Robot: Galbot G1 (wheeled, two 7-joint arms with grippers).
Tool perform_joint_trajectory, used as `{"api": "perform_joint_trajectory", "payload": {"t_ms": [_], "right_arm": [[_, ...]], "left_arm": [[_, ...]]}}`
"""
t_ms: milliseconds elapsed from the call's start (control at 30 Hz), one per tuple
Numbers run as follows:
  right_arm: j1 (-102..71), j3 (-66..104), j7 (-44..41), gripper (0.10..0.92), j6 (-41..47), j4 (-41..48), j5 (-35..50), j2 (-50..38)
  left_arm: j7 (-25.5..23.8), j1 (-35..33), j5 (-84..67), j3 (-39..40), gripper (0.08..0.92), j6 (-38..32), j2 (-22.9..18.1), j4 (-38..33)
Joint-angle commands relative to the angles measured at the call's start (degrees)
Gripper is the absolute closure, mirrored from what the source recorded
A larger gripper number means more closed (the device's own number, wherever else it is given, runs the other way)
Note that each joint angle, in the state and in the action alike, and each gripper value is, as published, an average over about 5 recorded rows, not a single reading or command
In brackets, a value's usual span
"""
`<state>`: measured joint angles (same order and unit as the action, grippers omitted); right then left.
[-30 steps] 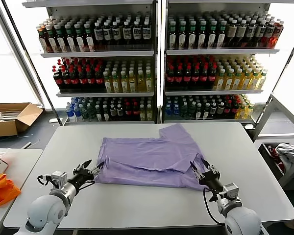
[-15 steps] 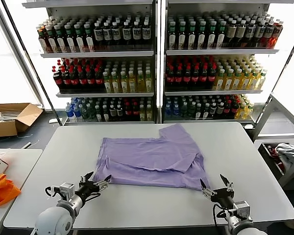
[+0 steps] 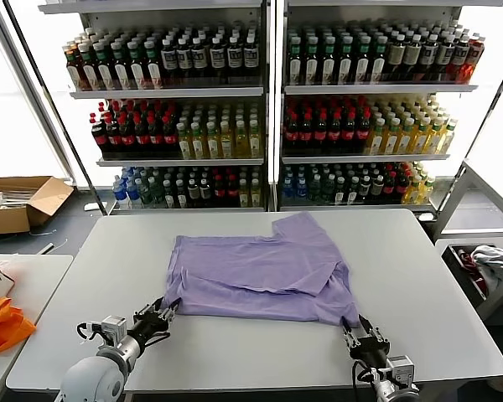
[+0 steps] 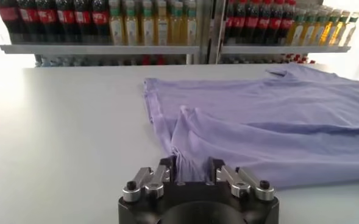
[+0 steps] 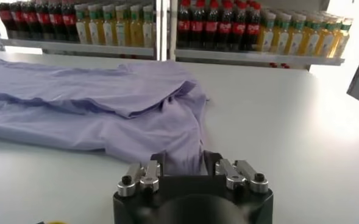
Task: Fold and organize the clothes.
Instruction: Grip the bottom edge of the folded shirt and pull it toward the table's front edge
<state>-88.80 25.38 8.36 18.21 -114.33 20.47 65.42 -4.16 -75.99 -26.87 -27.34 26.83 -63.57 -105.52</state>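
Starting at our left, the orange fabric (image 3: 2,325) on the side table is cut off by the edge, and beyond it the cardboard box (image 3: 21,201) shows no print we can read. Our left pincer (image 3: 163,314) sits at the near left corner of the lavender T-shirt (image 3: 260,272); in the left wrist view (image 4: 190,172) its fingers are closing around a raised pinch of that hem. The shirt lies crumpled flat on the white tabletop (image 3: 109,251), spreading away from both pincers toward the shelves, one sleeve reaching the far side; we see no lettering or neck label on the side that faces up. Our right pincer (image 3: 362,333) is at the near right corner, its fingers still apart around the cloth in the right wrist view (image 5: 182,163). The bottles (image 3: 318,126) on the shelves behind carry labels too small for us to read. Far right, a white-and-grey bundle (image 3: 493,261) is partly hidden.
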Motion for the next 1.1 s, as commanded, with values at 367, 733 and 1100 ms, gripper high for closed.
{"api": "perform_joint_trajectory", "payload": {"t_ms": [367,733,1100], "right_arm": [[-3.76,1.08,-2.1,0.919,-0.55,-3.84,0.67,-0.68],[-15.83,5.13,-5.42,0.919,-2.95,-11.24,-3.35,-0.65],[-27.3,9.76,-9.81,0.919,-5.54,-17.11,-8.24,3.61]], "left_arm": [[-1.37,-7.33,0.47,-2.67,0.895,-2.19,-0.82,-3.17],[-1.32,-20.44,1.26,-8.21,0.898,-1.48,-1.26,-15.16],[-1.66,-30.58,1.91,-13.94,0.897,0.54,-4.81,-22.19]]}}
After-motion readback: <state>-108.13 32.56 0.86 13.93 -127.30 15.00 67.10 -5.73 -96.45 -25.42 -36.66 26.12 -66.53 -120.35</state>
